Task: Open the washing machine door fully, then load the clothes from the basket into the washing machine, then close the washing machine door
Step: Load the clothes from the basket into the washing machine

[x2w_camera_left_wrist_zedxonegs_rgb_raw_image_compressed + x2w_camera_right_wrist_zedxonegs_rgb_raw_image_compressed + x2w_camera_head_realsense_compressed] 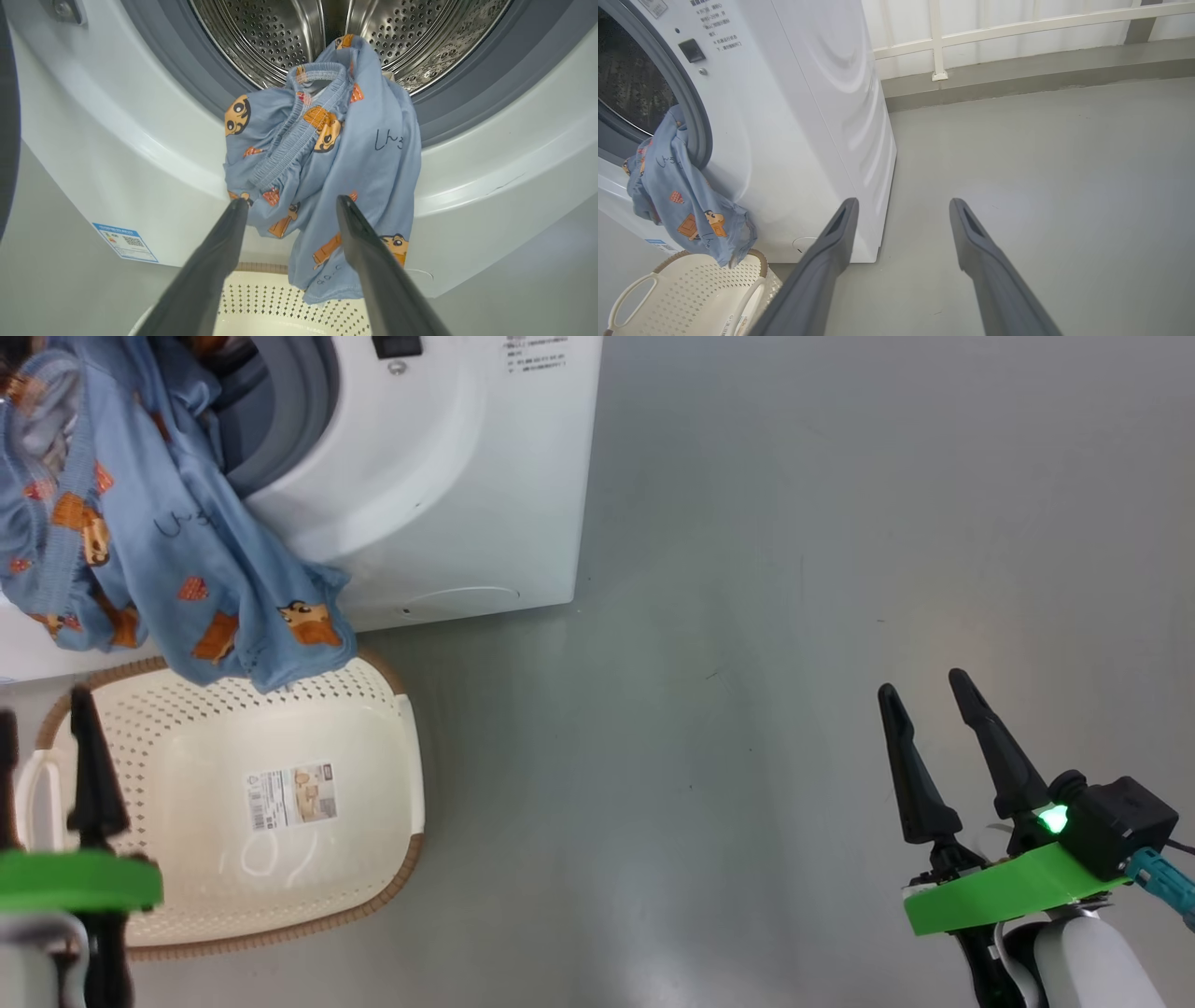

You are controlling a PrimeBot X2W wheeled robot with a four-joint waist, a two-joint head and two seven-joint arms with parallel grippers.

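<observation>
The washing machine (448, 476) stands open, its steel drum (280, 37) bare inside. The light-blue clothes (177, 551) hang out over the grey seal, and their lower end dangles above the basket (355, 747), which holds nothing. My left gripper (292, 201) is open just short of the hanging clothes (327, 158) and above the basket's left rim (42, 705), with nothing between its fingers. Far to the right, my right gripper (924, 686) is open over bare floor. A dark curved strip (7, 116) at the left may be the washing machine door; I cannot tell.
Grey floor (747, 663) spreads to the right of the machine. A white railing (1017, 32) and a low kerb run along the back. A blue sticker (124, 241) marks the machine's lower front. The basket (691, 289) sits against the machine's base.
</observation>
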